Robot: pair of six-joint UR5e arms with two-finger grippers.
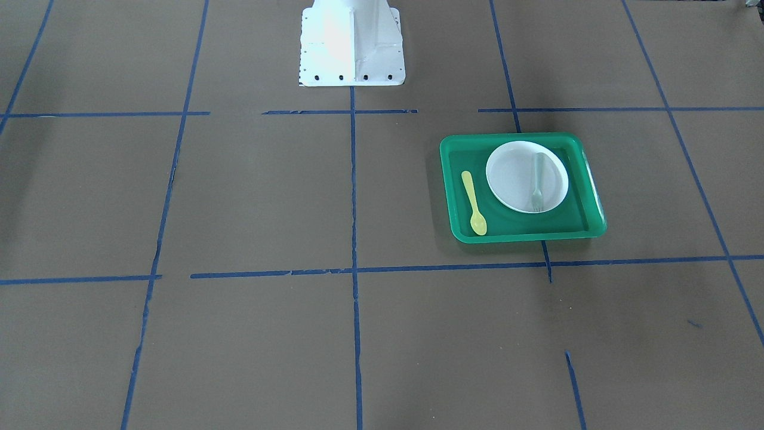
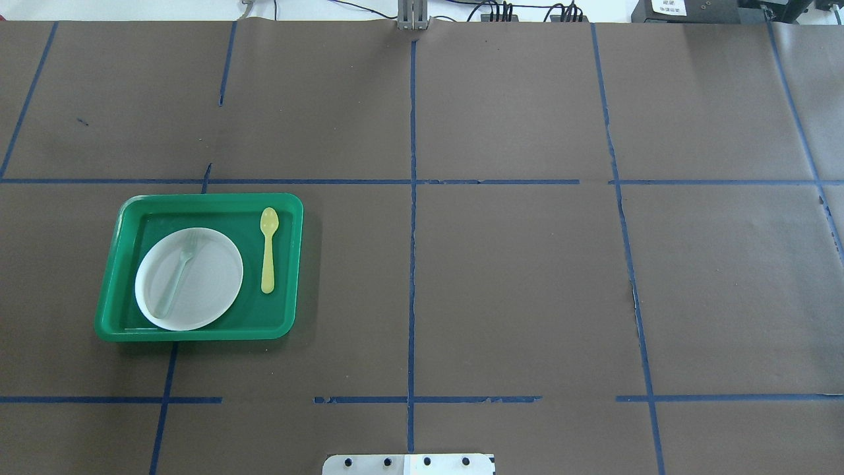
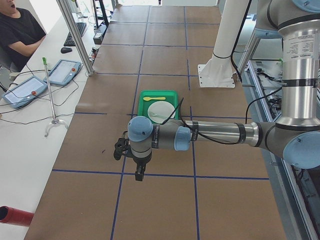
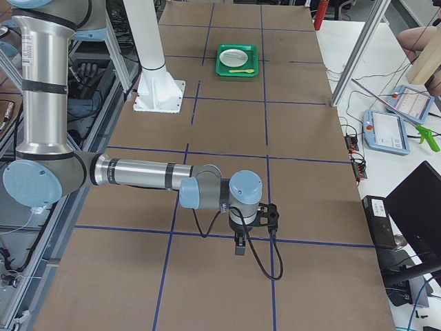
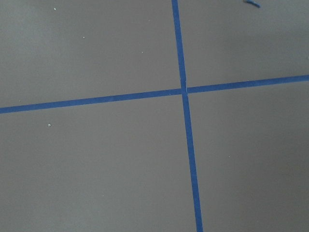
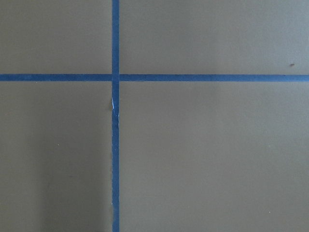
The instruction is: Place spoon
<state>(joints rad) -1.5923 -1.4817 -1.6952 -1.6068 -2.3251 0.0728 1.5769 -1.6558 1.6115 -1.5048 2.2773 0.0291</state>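
1. A table (image 2: 514, 277) covered in brown paper fills the overhead view, and blue tape lines (image 2: 412, 264) cross it in a grid.
2. Black cables (image 2: 501, 12) run along the table's far edge, over a white strip.
3. Beside that long edge stands a white bench (image 3: 20, 165) with two tablet-like pendants (image 3: 65, 71), a keyboard (image 3: 80, 28) and a mouse (image 3: 65, 49).
4. A slanted aluminium post (image 3: 75, 35) rises between bench and table.
5. The light is even, and shadows on the paper are faint.

The left gripper (image 3: 138, 175) and right gripper (image 4: 239, 248) are showing only in the side views, too small to tell how their jaws are standing. The robot's white base (image 1: 352, 45) is being cut off by the front view's top edge, and an operator (image 3: 17, 30) by the left view's corner.
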